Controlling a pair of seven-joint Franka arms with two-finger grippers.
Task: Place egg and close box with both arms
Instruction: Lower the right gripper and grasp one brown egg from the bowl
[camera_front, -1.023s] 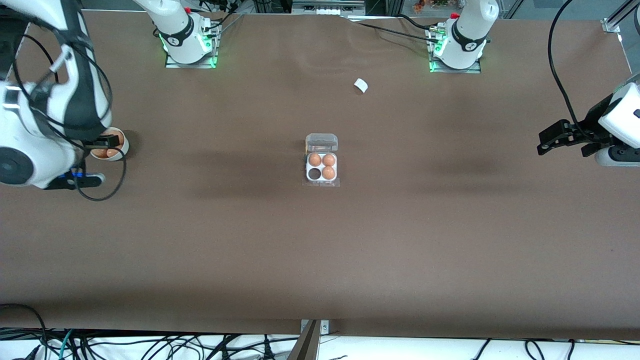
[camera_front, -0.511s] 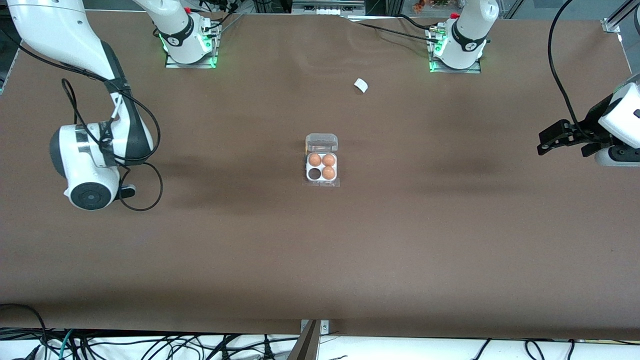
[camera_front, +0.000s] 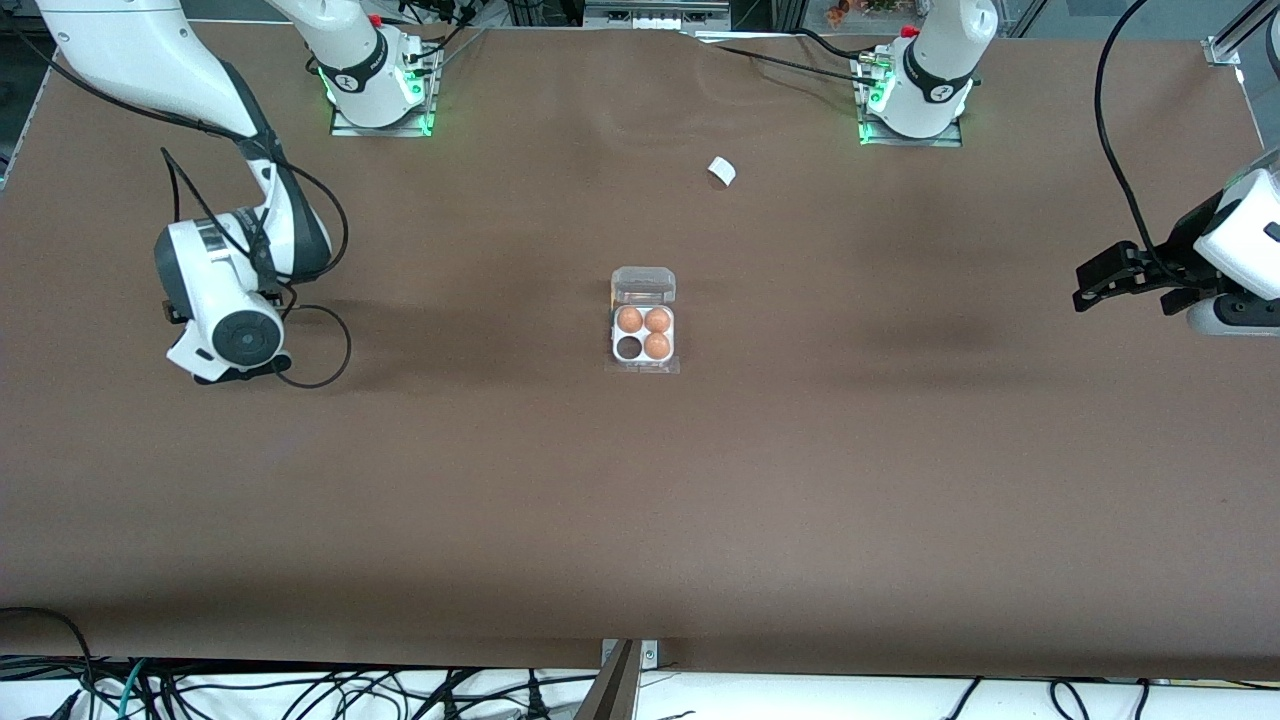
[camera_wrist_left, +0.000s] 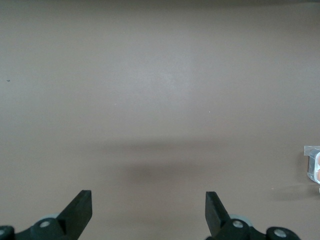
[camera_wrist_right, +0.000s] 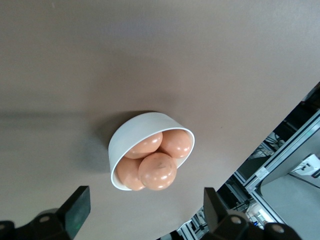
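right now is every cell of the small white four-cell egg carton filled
No, the small white four-cell egg carton holds three orange-brown eggs, and one cell shows dark and empty.

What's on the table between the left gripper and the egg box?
Nothing: the front view shows bare table between the left gripper and the egg box.

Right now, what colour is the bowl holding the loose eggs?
White. The bowl shows best in the right wrist view, with orange-brown eggs piled inside.
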